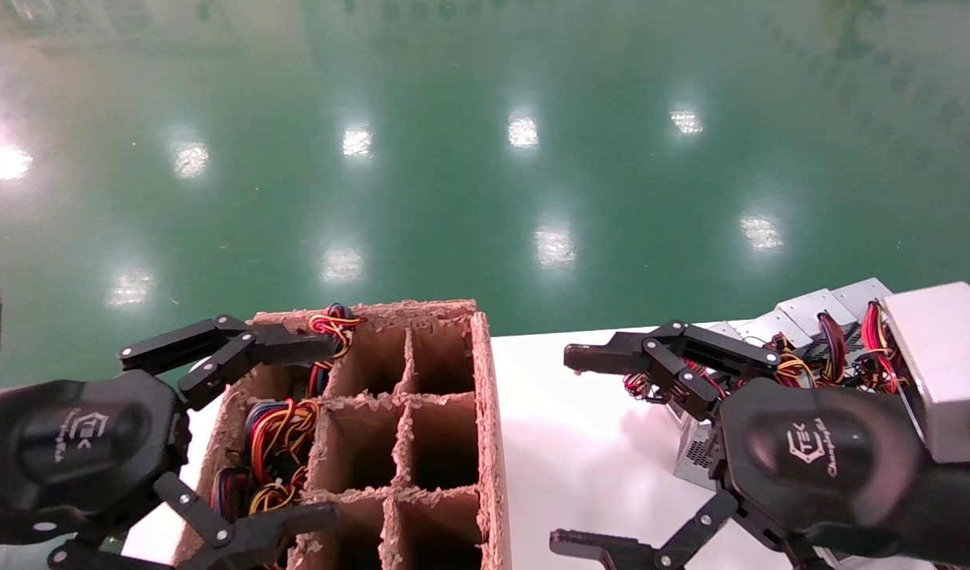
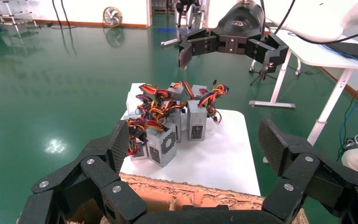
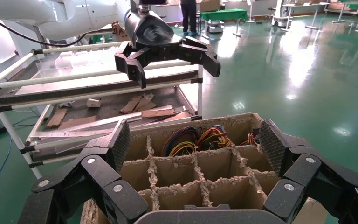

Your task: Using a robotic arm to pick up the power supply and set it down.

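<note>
Looking down from the head camera, I had the left gripper [image 1: 294,431] hanging over the left column of the cardboard divider box [image 1: 488,443], its black claw fingers spread wide and holding nothing. The right gripper [image 1: 583,451] hung above the white table [image 1: 580,443], fingers just as wide apart and also empty, with its upper finger reaching over the near edge of the heap of power supplies [image 1: 801,324].

From the left wrist camera I saw those power supplies [image 2: 168,126] clustered together on the table beyond my open fingers [image 2: 121,144], silver-grey boxes with vent grilles and red, yellow and orange wire bundles [image 2: 156,109] spilling over their tops. The right gripper [image 2: 228,51] showed above and behind them, clear of the heap.

From the right wrist camera the divider box [image 3: 200,172] lay just ahead of the open claw, a grid of ragged cardboard cells. The cells along the far row held coloured wiring [image 3: 196,140]; the nearer cells showed only bare cardboard walls. The left gripper [image 3: 168,65] hovered above that far row, with a metal rack [image 3: 98,93] holding cardboard scraps behind it.

In the head view, cable bundles [image 1: 275,443] filled the cells directly beneath the left gripper, and one loop of red and yellow wire [image 1: 334,321] lay against its upper finger.
</note>
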